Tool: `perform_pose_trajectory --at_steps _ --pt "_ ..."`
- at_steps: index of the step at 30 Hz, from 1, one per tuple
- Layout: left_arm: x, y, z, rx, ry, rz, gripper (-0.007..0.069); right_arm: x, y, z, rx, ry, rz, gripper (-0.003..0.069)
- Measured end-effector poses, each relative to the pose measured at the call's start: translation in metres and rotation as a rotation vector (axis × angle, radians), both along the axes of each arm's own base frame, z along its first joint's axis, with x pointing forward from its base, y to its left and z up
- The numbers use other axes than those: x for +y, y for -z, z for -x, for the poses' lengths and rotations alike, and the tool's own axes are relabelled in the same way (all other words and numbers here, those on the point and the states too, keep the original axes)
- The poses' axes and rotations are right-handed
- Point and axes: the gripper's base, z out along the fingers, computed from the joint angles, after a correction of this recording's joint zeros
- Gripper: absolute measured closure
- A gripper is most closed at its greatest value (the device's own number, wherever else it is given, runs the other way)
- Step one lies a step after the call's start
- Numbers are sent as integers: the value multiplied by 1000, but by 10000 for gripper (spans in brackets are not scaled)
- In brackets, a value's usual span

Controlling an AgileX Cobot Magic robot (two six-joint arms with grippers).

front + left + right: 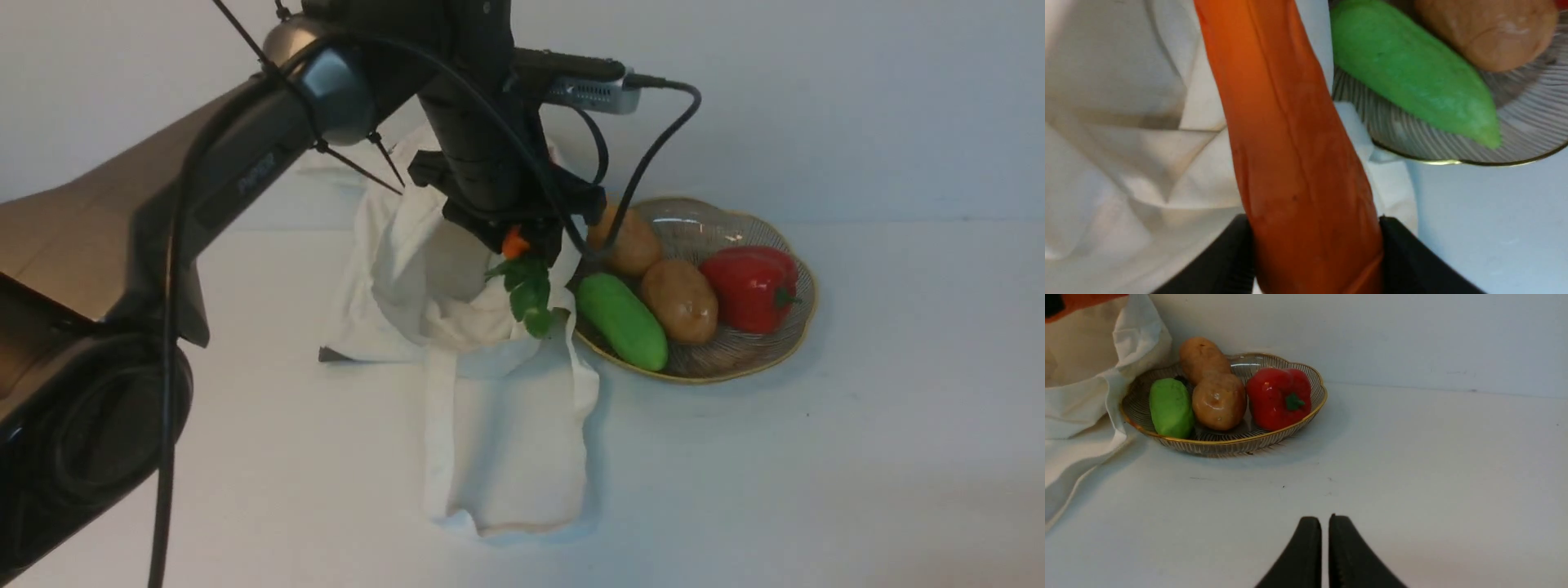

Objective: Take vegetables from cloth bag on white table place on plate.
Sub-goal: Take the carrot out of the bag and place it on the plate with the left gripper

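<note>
The left wrist view shows the left gripper (1314, 253) clamped around the carrot (1290, 143). The front view hides all but its orange stub and leaves, above the cloth bag (498, 425) beside the plate (759, 355). Only the right wrist view shows the right gripper (1325, 543), pinched closed and empty over the tabletop (1412, 477).

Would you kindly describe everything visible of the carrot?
The carrot is slim and orange, with lengthwise grooves and a dark green leafy top, plastic-looking. The left hand clamps its thicker part from both sides, holding it lifted over the cloth bag, beside the plate. The leaves hang down at the bag's mouth; whether they touch cloth is unclear.
</note>
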Motion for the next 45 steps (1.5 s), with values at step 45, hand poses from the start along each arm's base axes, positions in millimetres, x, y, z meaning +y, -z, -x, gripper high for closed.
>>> perform_pose_trajectory --at_steps 45 --pt "-82 69 -21 -211 -187 523 77 0 0 0 0 0 0 637"
